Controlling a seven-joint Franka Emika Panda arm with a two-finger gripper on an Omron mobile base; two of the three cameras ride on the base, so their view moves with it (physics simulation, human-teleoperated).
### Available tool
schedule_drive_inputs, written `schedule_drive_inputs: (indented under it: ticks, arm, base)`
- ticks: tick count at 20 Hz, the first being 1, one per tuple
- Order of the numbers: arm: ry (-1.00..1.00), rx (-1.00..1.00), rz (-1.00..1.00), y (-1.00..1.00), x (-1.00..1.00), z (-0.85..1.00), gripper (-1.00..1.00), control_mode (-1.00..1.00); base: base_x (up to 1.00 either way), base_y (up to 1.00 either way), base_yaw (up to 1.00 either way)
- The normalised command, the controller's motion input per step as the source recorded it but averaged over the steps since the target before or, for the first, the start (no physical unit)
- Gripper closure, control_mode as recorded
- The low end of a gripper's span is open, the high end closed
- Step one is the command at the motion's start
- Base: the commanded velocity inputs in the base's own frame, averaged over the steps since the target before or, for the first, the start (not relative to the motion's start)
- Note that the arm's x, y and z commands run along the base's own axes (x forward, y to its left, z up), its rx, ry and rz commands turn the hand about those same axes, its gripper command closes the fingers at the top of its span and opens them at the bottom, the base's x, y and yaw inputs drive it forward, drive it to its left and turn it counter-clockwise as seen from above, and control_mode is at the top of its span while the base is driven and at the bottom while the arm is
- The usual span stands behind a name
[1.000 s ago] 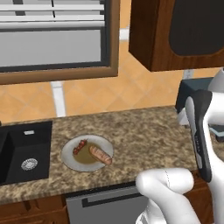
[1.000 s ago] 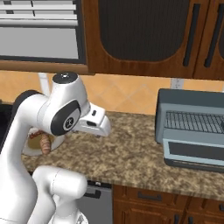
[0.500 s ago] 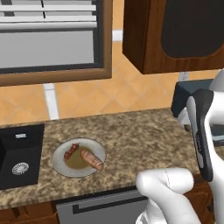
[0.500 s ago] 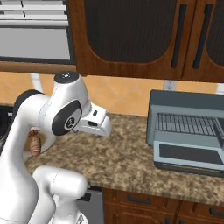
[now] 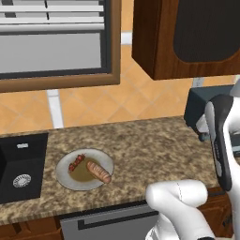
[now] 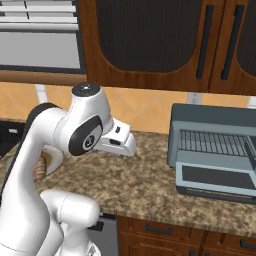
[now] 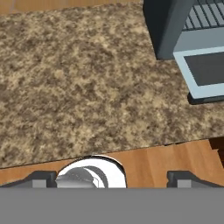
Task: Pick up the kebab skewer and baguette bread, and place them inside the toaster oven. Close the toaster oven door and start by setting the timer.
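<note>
My gripper (image 7: pixel 112 177) jaws spread wide, empty, over counter (image 7: pixel 78 78); toaster oven door (image 6: pixel 216 179) down; kebab skewer (image 5: pixel 77 163) & baguette bread (image 5: pixel 98 171) on plate (image 5: pixel 65 177).

A kitchen: granite counter (image 5: pixel 150 145); sink (image 5: pixel 21 171); wooden cabinets (image 6: pixel 150 45); probably tiled wall

toaster oven (image 6: pixel 212 125) on counter (image 6: pixel 145 185), toaster oven door (image 6: pixel 216 178) dropped open, wire rack (image 6: pixel 212 143) showing

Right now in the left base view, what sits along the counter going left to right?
Sink → plate holding the skewer and then the baguette → bare counter → toaster oven.
</note>
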Motion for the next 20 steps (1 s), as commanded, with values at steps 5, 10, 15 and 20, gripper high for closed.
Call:
schedule_drive_inputs:
  ticks: [5, 10, 15, 20]
  arm:
    - [-0.11, 0.00, 0.00, -0.94, -0.05, 0.00, -1.00, -1.00]
    - [-0.17, 0.00, 0.00, -0.79, 0.00, 0.00, -1.00, -1.00]
    - [-0.14, 0.00, 0.00, -0.78, 0.30, 0.00, -1.00, -1.00]
    - [-0.11, 0.00, 0.00, -0.80, 0.44, -0.07, -1.00, -1.00]
  base:
    - [0.00, 0.00, 0.00]
    - [0.00, 0.00, 0.00]
    - [0.00, 0.00, 0.00]
    - [0.00, 0.00, 0.00]
